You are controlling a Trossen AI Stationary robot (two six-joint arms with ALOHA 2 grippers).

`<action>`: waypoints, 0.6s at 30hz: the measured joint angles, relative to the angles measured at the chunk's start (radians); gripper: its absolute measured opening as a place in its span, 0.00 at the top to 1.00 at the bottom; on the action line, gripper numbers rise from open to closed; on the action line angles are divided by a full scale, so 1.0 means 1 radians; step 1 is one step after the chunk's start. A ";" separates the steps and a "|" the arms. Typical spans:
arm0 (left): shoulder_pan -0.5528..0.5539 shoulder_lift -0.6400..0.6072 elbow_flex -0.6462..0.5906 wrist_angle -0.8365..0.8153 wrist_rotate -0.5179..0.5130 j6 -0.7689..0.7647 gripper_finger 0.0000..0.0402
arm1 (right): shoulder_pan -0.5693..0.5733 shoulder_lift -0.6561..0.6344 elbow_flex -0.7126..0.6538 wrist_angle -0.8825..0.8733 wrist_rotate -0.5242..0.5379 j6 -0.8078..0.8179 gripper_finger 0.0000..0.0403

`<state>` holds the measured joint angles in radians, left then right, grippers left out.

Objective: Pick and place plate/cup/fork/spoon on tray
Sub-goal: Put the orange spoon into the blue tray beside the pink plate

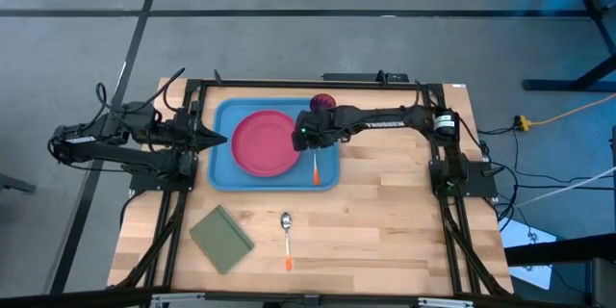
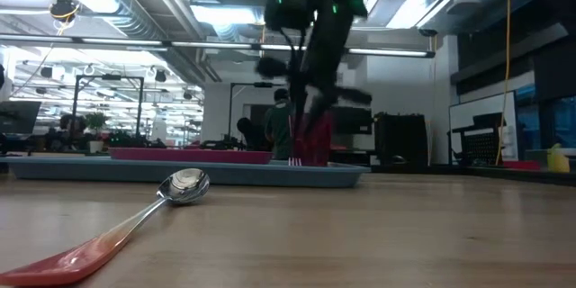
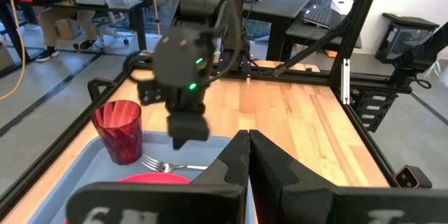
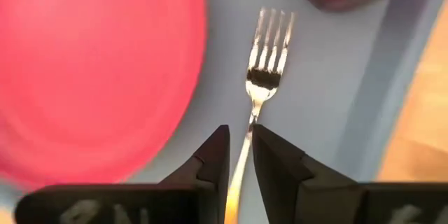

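Directly below right jaws: fork [image 4: 260,87] flat on tray [image 4: 329,98], beside plate [image 4: 84,70].

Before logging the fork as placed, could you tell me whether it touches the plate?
Apart. The right wrist view shows bare blue tray between the fork and the plate's rim.

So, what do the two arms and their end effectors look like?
Both arms are dark, almost black, with jointed boxy segments. The right arm has a pale lettered label along its link, black cables at its base and small green lights near the wrist. Its right end effector has two black wedge-shaped fingers. The left end effector looks the same, and thin black cables trail along the left arm.
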<state>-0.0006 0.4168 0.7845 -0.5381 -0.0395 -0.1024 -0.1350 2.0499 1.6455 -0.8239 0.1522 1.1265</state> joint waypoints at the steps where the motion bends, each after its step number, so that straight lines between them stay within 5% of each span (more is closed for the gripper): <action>1: 0.000 0.000 0.000 0.000 0.000 0.000 1.00 | 0.019 0.000 0.031 -0.038 0.026 -0.040 0.83; 5: 0.000 0.000 0.000 0.000 0.000 0.000 1.00 | 0.121 -0.001 0.131 -0.151 0.168 -0.243 0.84; 9: 0.000 0.000 0.000 0.000 0.000 0.000 1.00 | 0.223 -0.002 0.224 -0.237 0.187 -0.452 0.84; 18: 0.000 0.000 0.000 0.000 0.000 0.000 1.00 | 0.474 -0.003 0.253 -0.222 0.267 -0.531 0.84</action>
<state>-0.0006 0.4168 0.7849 -0.5385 -0.0399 -0.1024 0.3388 2.0468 1.8984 -1.0462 0.4189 0.5959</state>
